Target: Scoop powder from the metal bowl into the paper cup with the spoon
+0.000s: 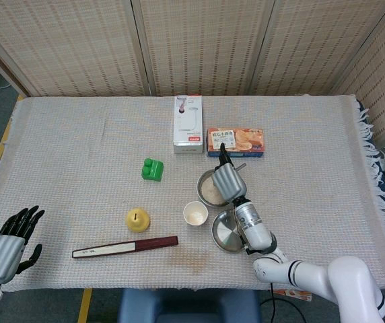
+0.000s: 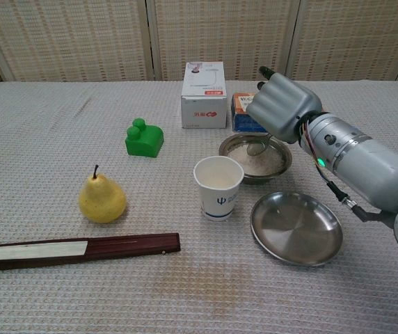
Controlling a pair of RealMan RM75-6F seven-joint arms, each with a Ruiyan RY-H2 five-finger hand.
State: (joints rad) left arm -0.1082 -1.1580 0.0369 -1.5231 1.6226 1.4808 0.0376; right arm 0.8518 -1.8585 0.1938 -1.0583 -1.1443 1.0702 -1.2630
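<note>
My right hand (image 2: 282,106) (image 1: 227,180) hovers over the metal bowl (image 2: 235,146) (image 1: 204,183) of pale powder and holds a metal spoon (image 2: 257,146). The spoon's bowl is just above the powder near the middle. The white paper cup (image 2: 218,186) (image 1: 195,213) stands just in front and to the left of the bowl, upright. My left hand (image 1: 7,245) rests at the near left table edge, fingers apart, holding nothing.
An empty metal plate (image 2: 296,228) lies in front of the bowl, under my right forearm. A yellow pear (image 2: 101,197), a green block (image 2: 144,139), a folded fan (image 2: 77,249), a white box (image 2: 204,85) and an orange box (image 1: 235,142) lie around.
</note>
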